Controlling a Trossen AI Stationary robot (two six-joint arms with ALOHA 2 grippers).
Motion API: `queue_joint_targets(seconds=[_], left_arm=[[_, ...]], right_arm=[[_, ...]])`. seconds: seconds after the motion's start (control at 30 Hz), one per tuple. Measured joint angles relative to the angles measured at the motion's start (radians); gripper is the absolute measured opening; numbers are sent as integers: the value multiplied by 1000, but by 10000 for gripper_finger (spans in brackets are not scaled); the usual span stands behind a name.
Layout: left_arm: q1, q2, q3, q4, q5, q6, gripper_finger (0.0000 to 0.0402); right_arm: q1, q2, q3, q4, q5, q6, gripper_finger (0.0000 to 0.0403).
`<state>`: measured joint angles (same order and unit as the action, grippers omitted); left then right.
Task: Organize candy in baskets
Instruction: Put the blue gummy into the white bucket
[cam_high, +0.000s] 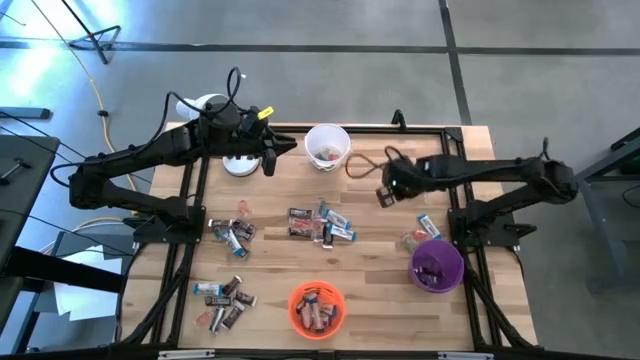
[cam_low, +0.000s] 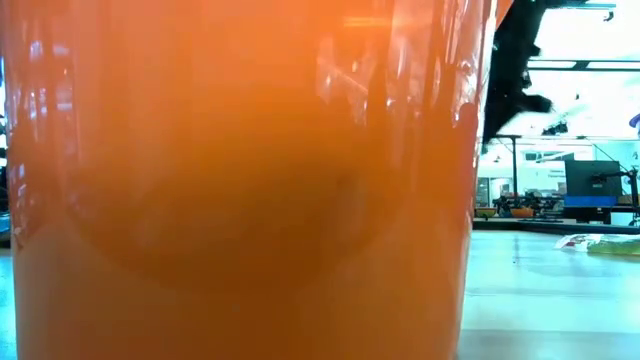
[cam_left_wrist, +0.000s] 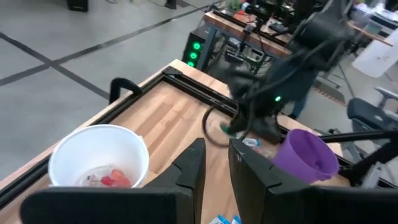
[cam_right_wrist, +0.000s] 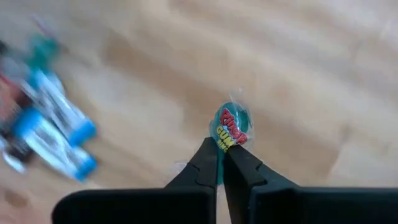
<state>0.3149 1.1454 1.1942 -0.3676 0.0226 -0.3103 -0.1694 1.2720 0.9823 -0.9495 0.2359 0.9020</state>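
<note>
Candy piece in a teal-and-red crinkly wrapper (cam_right_wrist: 229, 132), pinched by its wrapper edge in the closed right gripper (cam_right_wrist: 220, 163) above the wooden table (cam_right_wrist: 298, 74), looks light, soft and slippery, so hold the twisted end firmly.

From my station, the high view looks straight down over the whole table (cam_high: 270, 180) and both arms. The low view sits at tabletop height, pressed so close to the orange basket (cam_low: 240, 180) that it nearly fills the picture. The left wrist view looks past the left gripper (cam_left_wrist: 216, 163) across the table at the white basket (cam_left_wrist: 99, 155) and purple basket (cam_left_wrist: 308, 155), which the high view also shows. The right wrist view looks down, close over the wood beyond the right gripper (cam_right_wrist: 219, 160).
</note>
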Motion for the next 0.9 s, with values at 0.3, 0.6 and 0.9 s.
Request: queue_joint_targets(seconds=[0.3, 0.6, 0.9], left_arm=[[0, 0, 0, 26, -13, -2, 55], [1, 0, 0, 31, -35, -29, 55], [1, 1, 0, 52, -73, -47, 55]], right_arm=[[-177, 23, 141, 365, 86, -406, 1], [-326, 191, 146, 641, -113, -484, 1], [-354, 392, 251, 766, -290, -536, 0]])
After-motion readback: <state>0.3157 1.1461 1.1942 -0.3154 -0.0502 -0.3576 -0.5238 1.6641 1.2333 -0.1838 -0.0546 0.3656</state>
